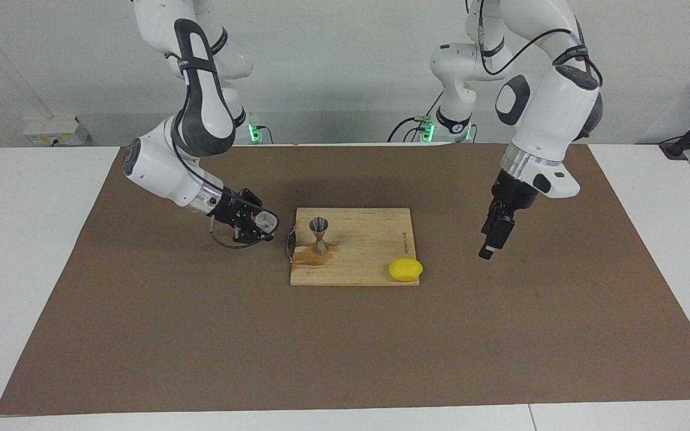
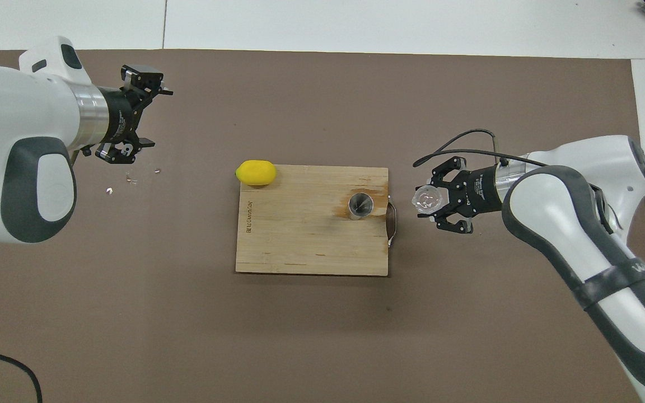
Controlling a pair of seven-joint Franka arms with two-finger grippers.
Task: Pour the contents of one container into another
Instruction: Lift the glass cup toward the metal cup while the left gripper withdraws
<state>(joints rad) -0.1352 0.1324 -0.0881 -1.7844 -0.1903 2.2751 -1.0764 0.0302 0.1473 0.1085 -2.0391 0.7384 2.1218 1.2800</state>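
**Item: glass tumbler in carry, approaching jigger — pour not yet begun**

1. Glass tumbler (image 1: 266, 222). Small, clear, textured. Off the table, pinched in my right hand (image 1: 259, 227), which is low over the brown mat (image 1: 345, 335) just beside the handle end of the cutting board (image 1: 369, 248). Mouth looks roughly upward in the overhead view; I cannot tell what, if anything, is inside.

2. Jigger (image 1: 319, 234). Silvery, hourglass-shaped, upright on the board near its handle (image 1: 288, 245). A darker, wet-looking stain sits on the wood at its foot. Apart from the tumbler; nothing touches it.

3. Right hand. Closed around the tumbler, fingers on its sides, wrist angled mostly downward.

4. Left hand (image 1: 495, 236). Fingers spread, carrying nothing, pointing down over the mat toward the left arm's end of the table, clear of the board. I read this arm as waiting.

5. Lemon (image 1: 405, 269). Yellow, at the board corner farthest from the robots, toward the left arm's end. Not involved.

Step in hand, as I judge it: transport of the tumbler toward the jigger.

Next move calls for: lifting the tumbler above the jigger's rim, bringing its lip over the narrow upper cone, then rolling the wrist slowly. The cone mouth is small and the jigger looks easy to tip, so I would keep clear of it.
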